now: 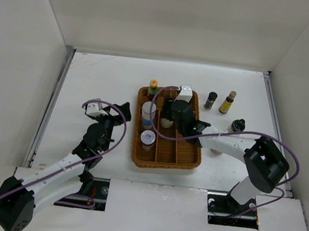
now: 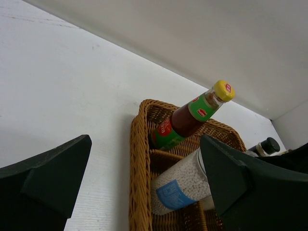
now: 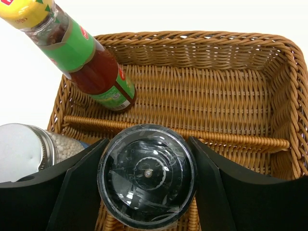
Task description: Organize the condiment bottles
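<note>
A wicker basket [image 1: 165,163] with dividers sits mid-table. In its left lane stand a red sauce bottle with a yellow cap [image 1: 153,87], a white-lidded jar of white beads [image 1: 148,113] and a red-labelled jar [image 1: 148,139]. My right gripper [image 1: 169,113] is shut on a grinder with a clear black cap [image 3: 147,175], held over the basket's middle lane [image 3: 202,91] in front of a divider. The sauce bottle [image 3: 86,60] and the bead jar [image 3: 29,151] lie to its left. My left gripper [image 1: 122,111] is open and empty, left of the basket [image 2: 137,163], facing the sauce bottle [image 2: 192,118] and the bead jar [image 2: 185,180].
Three bottles stand on the table right of the basket: a dark one [image 1: 210,100], a yellow-labelled one [image 1: 228,102] and a black-capped one [image 1: 236,125]. White walls enclose the table on three sides. The basket's right lane holds nothing that I can see.
</note>
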Controlling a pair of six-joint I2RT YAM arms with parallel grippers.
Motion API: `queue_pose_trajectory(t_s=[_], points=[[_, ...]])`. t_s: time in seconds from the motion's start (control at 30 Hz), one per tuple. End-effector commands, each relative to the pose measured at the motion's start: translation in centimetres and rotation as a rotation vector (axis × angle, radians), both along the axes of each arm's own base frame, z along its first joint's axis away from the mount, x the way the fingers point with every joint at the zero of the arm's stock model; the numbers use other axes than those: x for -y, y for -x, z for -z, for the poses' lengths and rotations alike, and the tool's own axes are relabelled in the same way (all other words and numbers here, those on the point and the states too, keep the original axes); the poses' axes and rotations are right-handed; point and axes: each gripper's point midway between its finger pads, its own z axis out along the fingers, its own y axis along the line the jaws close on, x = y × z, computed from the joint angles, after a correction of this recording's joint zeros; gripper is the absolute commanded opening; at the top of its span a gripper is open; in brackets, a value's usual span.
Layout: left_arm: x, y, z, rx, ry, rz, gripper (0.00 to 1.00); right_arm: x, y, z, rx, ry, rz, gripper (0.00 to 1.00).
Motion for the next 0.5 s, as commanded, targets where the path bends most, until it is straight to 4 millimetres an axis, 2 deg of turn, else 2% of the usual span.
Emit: queue_pose_trajectory(t_s=[0.0, 0.07, 0.13, 0.3, 0.37, 0.47], points=[[0.3, 0.0, -1.0, 0.037, 0.038, 0.015, 1.0, -0.7, -0.9, -2.7, 0.082, -0.077, 0.023, 0.62], [0.1, -0.1, -0.9, 0.037, 0.038, 0.01, 1.0, -0.6, -0.6, -2.7, 0.076, -0.091, 0.023, 0.73], [0.1, -0.1, -0.8, 0.032, 0.039, 0.009, 1.0, -0.4, -0.4, -3.8, 0.088, -0.11, 0.021, 0.83], [0.2, 0.0, -1.0, 0.035, 0.042, 0.012, 1.0, 1.2, 1.0, -8.4, 0.14, -0.18, 0.023, 0.92], [0.4, 0.1, -1.2, 0.04, 0.05, 0.02, 1.0, 3.0, 2.0, -10.3, 0.168, -0.2, 0.041, 0.92], [0.5, 0.4, -1.4, 0.046, 0.059, 0.027, 0.99, 8.2, 3.8, -11.6, 0.196, -0.222, 0.155, 0.88]])
